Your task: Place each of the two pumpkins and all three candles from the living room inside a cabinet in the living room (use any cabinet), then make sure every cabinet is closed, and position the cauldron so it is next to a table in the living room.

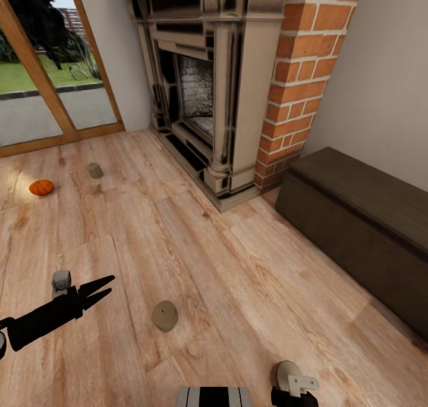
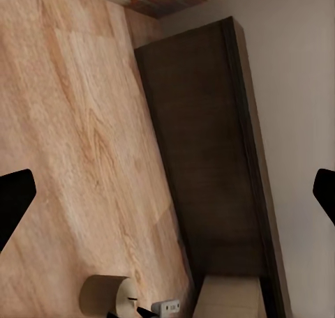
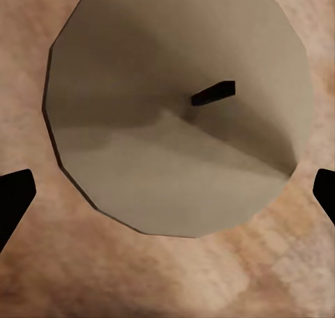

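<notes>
An orange pumpkin (image 1: 41, 187) lies on the wooden floor at the far left, with a grey-brown candle (image 1: 94, 170) just right of it. Another candle (image 1: 164, 315) sits on the floor nearer me, right of my left gripper (image 1: 98, 291), which hovers open and empty. The right wrist view looks straight down on a candle (image 3: 178, 116) with a dark wick. My right gripper (image 3: 167, 199) is open above it, a fingertip at each side. In the left wrist view a candle (image 2: 105, 297) stands on the floor short of the dark-brown cabinet (image 2: 202, 150). The cabinet (image 1: 362, 216) stands against the right wall.
A stone-coloured fireplace (image 1: 208, 85) with a brick chimney (image 1: 303, 68) fills the back wall. Glass doors (image 1: 41, 68) are at the back left. My right arm's wrist (image 1: 294, 386) is at the lower edge of the head view. Open floor lies between me and the cabinet.
</notes>
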